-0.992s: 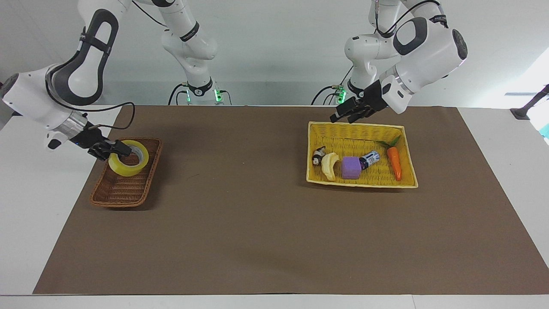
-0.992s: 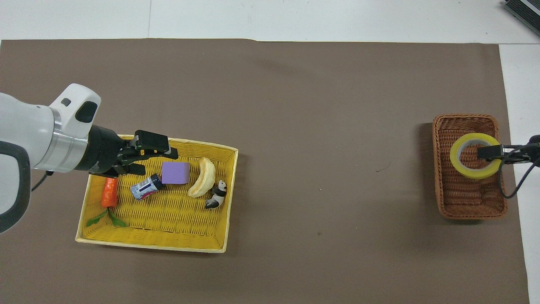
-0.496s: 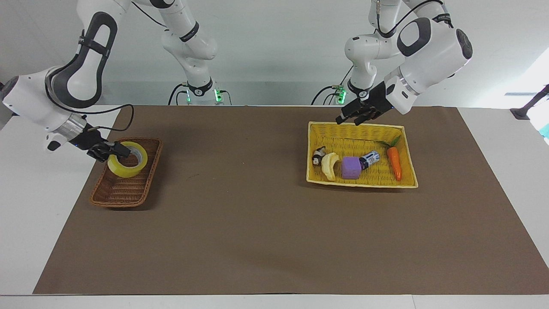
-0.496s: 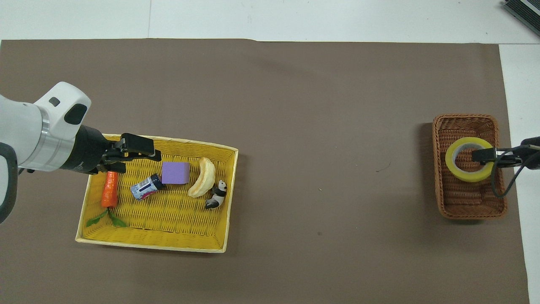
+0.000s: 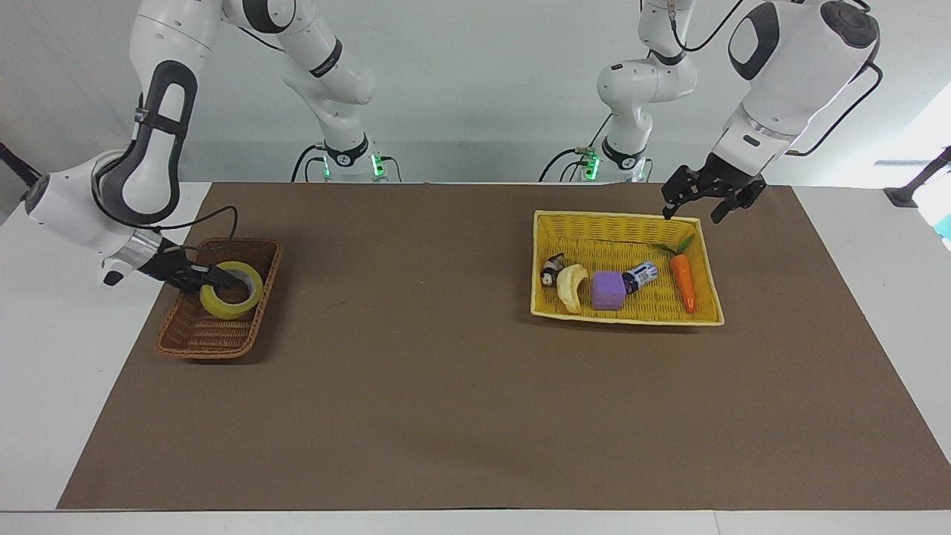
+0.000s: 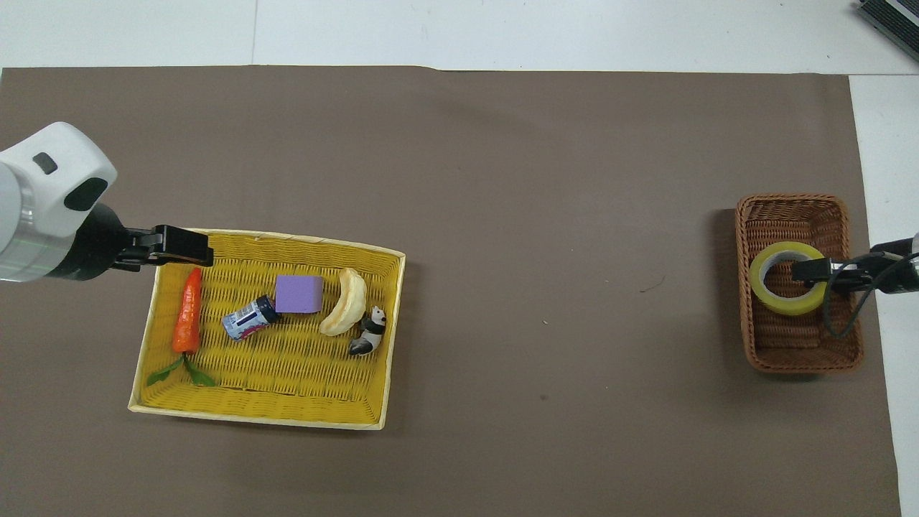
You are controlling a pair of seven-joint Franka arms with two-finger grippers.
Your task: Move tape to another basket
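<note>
At the right arm's end of the table, the right claw reaches into the brown wicker basket, pinching the wall of the yellow tape roll, one finger inside its core. The roll sits low in the basket. Toward the left arm's end, the yellow woven basket holds a panda figure, banana, purple block, small can and carrot. The left claw hangs spread over that basket's corner by the carrot's tip.

The right gripper points toward three o'clock in the facing view, fingers closed. The left gripper hangs raised, fingers spread.
</note>
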